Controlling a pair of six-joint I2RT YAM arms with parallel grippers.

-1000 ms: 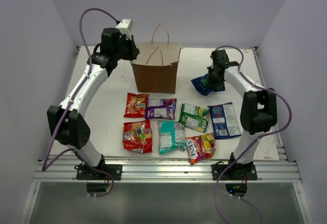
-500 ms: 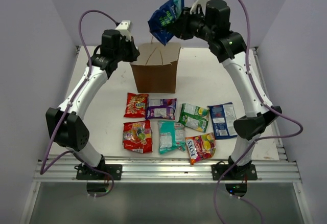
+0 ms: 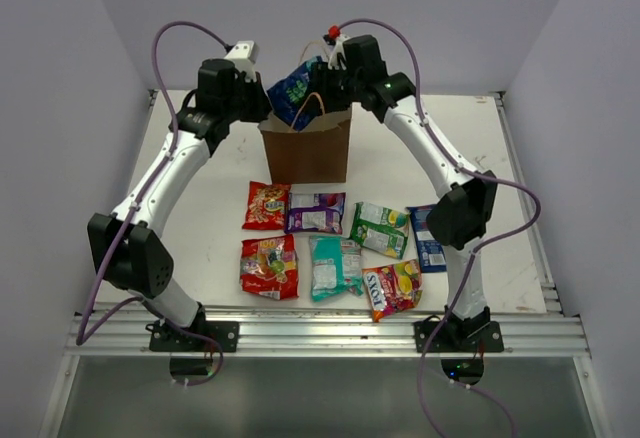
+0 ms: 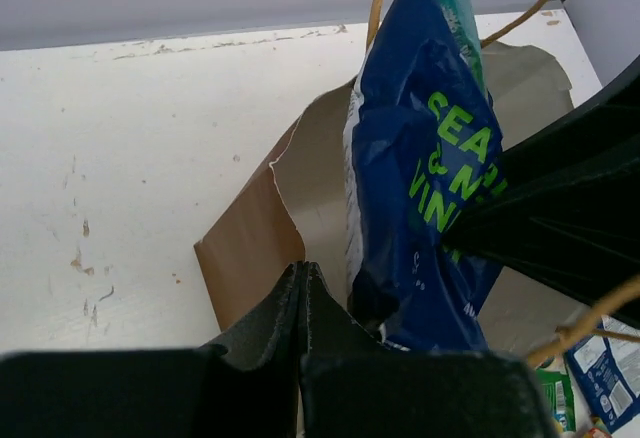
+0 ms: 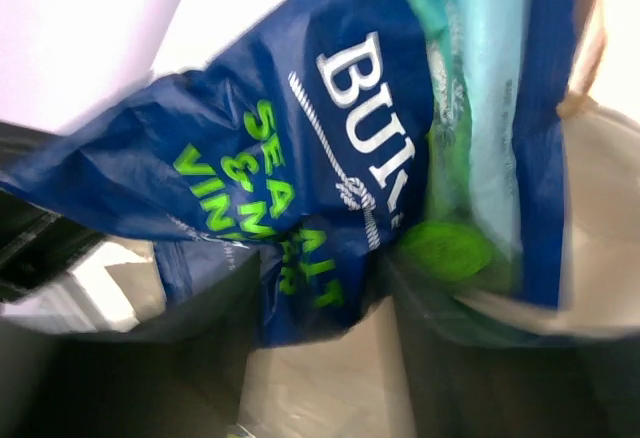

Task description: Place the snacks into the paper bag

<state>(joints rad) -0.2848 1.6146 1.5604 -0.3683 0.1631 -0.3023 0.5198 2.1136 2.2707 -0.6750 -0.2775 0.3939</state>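
The brown paper bag (image 3: pixel 305 153) stands upright at the back of the table. A blue snack packet (image 3: pixel 292 93) hangs tilted in its mouth, half below the rim. My right gripper (image 3: pixel 314 88) is over the bag with its jaws wide apart; the blue packet (image 5: pixel 300 138) sits loose between the fingertips above the bag's inside (image 5: pixel 330 378). My left gripper (image 4: pixel 303 270) is shut at the bag's left rim (image 4: pixel 250 248); whether paper is pinched does not show. Several snacks lie in front of the bag, among them a red one (image 3: pixel 267 205), a purple one (image 3: pixel 316 212) and a teal one (image 3: pixel 334 266).
More packets lie on the table: green (image 3: pixel 380 228), a second red one (image 3: pixel 269 266), a yellow-red one (image 3: pixel 392 288), and a blue one (image 3: pixel 428 240) partly behind the right arm's elbow (image 3: pixel 462 213). Grey walls close in both sides and the back.
The right arm has carried the blue packet from the table, up over the bag and down into its mouth, and its jaws have opened. The left arm has stayed at the bag's rim.
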